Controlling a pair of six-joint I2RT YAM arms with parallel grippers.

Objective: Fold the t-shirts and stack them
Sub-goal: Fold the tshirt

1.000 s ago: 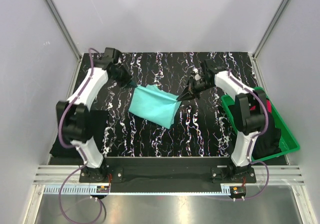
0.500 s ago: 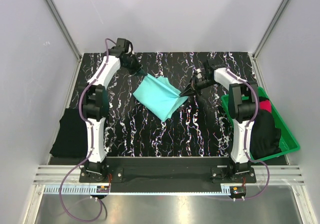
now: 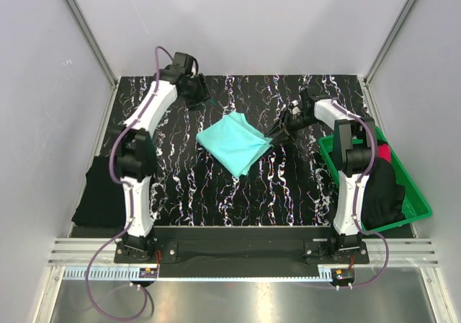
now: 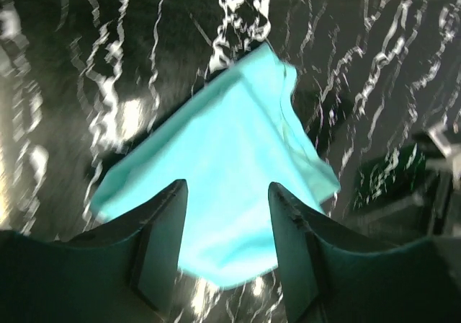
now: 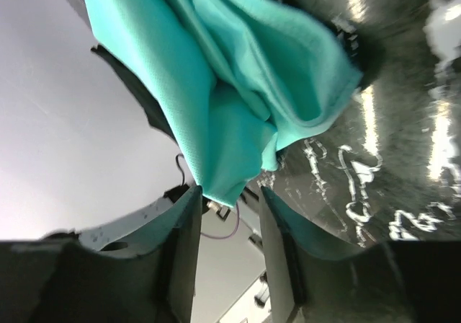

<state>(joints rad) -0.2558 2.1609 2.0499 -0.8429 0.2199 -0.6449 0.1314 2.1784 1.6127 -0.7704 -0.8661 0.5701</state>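
A folded turquoise t-shirt [image 3: 234, 144] lies loose on the marbled mat [image 3: 288, 186], also seen in the left wrist view [image 4: 230, 157] and the right wrist view [image 5: 230, 85]. My left gripper [image 3: 200, 96] hovers behind the shirt's far left corner, its jaws open [image 4: 227, 193] with the cloth showing beyond them. My right gripper [image 3: 281, 132] is at the shirt's right corner, open [image 5: 227, 193], and a cloth corner hangs just at its fingertips. A black t-shirt [image 3: 101, 193] lies at the left edge. Another black t-shirt [image 3: 378, 193] and a red-pink one [image 3: 386, 152] are in the tray.
A green tray [image 3: 416, 202] stands at the right edge of the mat beside the right arm's base. White walls and metal frame posts close in the table at the back and both sides.
Both grippers went from shut on the turquoise shirt's corners to open. The shirt dropped and settled on the mat except for its right corner, still raised at the right gripper's fingertips. The left gripper drew back toward the far edge.
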